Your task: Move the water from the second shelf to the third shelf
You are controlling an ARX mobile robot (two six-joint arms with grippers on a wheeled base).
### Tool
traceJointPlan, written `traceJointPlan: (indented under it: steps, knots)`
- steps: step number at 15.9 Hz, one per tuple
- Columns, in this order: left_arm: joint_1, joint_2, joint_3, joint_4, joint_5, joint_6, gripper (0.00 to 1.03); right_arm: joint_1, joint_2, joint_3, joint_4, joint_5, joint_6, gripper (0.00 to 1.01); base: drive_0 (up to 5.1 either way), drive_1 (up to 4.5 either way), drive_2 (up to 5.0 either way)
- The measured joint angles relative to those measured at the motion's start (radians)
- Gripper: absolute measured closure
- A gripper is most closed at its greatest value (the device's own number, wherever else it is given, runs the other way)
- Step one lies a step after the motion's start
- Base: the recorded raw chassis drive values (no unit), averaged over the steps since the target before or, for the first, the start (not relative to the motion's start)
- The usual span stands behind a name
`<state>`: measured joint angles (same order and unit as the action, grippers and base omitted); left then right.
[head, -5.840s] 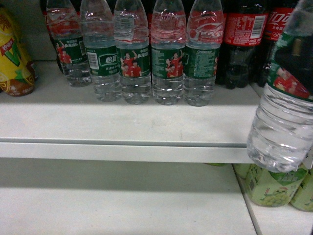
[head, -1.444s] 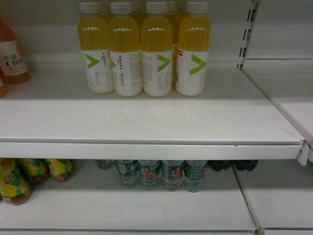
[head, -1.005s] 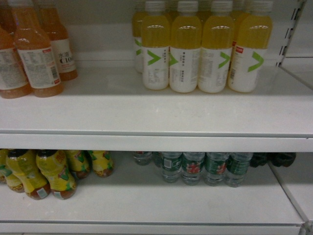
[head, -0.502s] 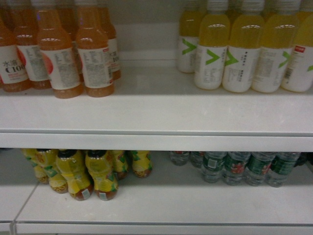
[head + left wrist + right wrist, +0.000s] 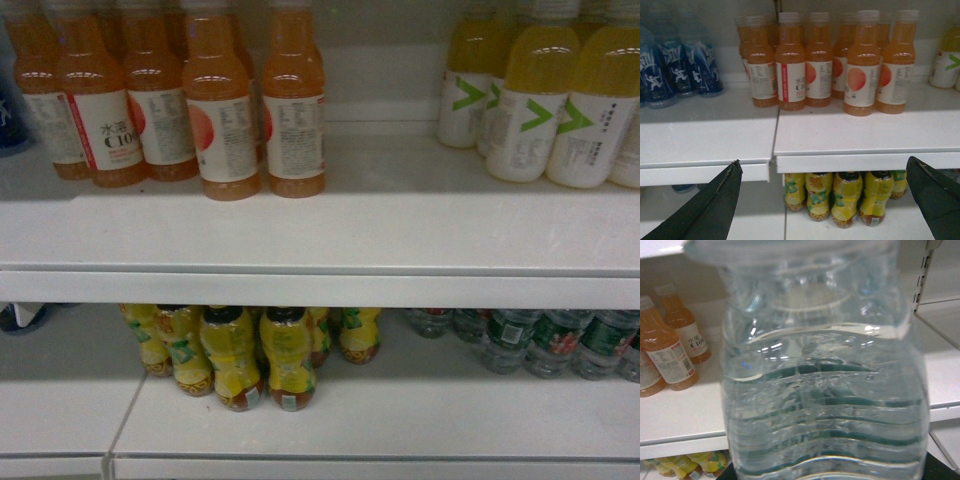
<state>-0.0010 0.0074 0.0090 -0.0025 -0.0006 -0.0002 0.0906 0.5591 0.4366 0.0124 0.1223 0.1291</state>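
Observation:
A clear ribbed water bottle (image 5: 825, 380) fills the right wrist view, held close to the camera. My right gripper is shut on it; only dark edges of its fingers (image 5: 941, 471) show at the bottom corners. Behind it runs a white shelf (image 5: 685, 417). In the head view several more water bottles (image 5: 545, 340) with green labels stand on the lower shelf (image 5: 400, 425) at the right, and neither gripper shows there. My left gripper (image 5: 822, 200) hangs open in front of a shelf edge (image 5: 865, 161), holding nothing.
Orange drink bottles (image 5: 225, 110) and yellow bottles with green V marks (image 5: 540, 100) stand on the upper shelf (image 5: 320, 235). Yellow tea bottles (image 5: 250, 350) crowd the lower shelf. Blue bottles (image 5: 680, 65) stand at the far left. A slotted upright (image 5: 924, 270) rises at the right.
The head view has swung up and then leftward: the shelf contents slid right, the orange bottles came into view, and the held water bottle left that view.

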Motion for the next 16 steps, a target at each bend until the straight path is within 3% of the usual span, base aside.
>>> traceJointPlan:
  steps: [16]
  knots:
    - [0.0, 0.0, 0.0, -0.002, 0.0, 0.0, 0.05, 0.001, 0.001, 0.0, 0.003, -0.004, 0.0, 0.58, -5.0, 2.42, 2.4]
